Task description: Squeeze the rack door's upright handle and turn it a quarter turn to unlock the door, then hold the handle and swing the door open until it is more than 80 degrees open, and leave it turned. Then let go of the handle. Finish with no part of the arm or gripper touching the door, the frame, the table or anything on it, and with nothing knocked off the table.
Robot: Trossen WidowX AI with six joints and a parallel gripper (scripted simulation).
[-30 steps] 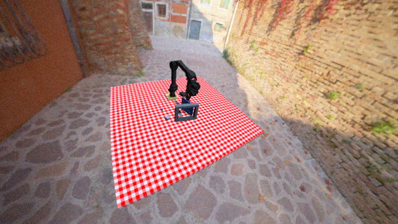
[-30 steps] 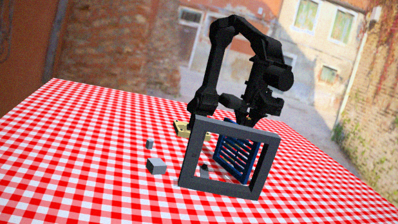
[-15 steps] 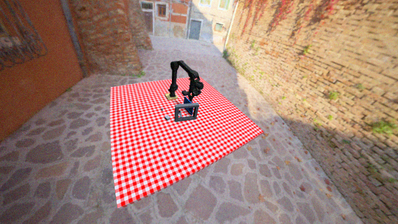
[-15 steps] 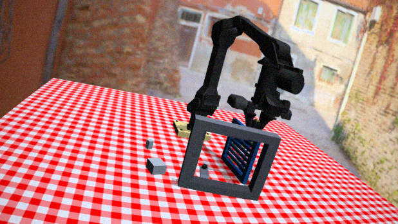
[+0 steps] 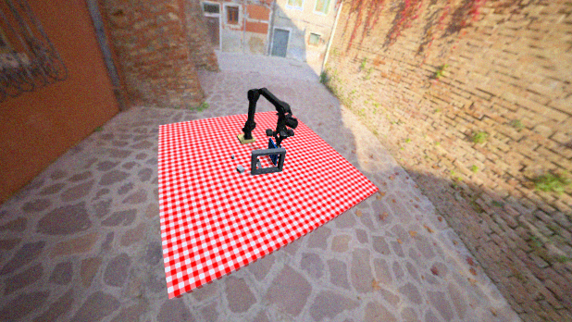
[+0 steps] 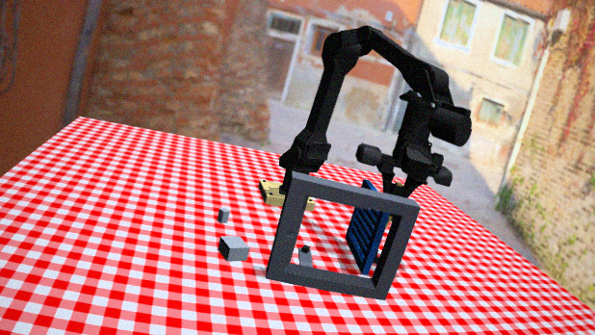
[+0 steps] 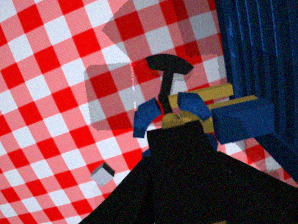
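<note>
The blue slatted door (image 5: 273, 155) (image 6: 368, 233) (image 7: 260, 40) stands swung far back from the dark grey frame (image 5: 254, 164) (image 6: 284, 241), on the frame's right side in the top and exterior views. Its exact angle cannot be told. My gripper (image 6: 398, 189) (image 7: 181, 163) is shut on the brass handle (image 7: 179, 121), close beside the door's free edge. Blue curved pieces surround the handle, and brass bars reach from it toward the door in the wrist view. The black fingers hide much of the handle, so how far it is turned is hard to tell.
A grey block (image 5: 240, 169) (image 6: 234, 248) and a smaller grey piece (image 5: 232, 157) (image 6: 223, 215) stand left of the frame. A grey piece with a dark top (image 6: 305, 255) shows through the frame opening. The arm's yellowish base (image 5: 245, 139) (image 6: 272, 193) is behind.
</note>
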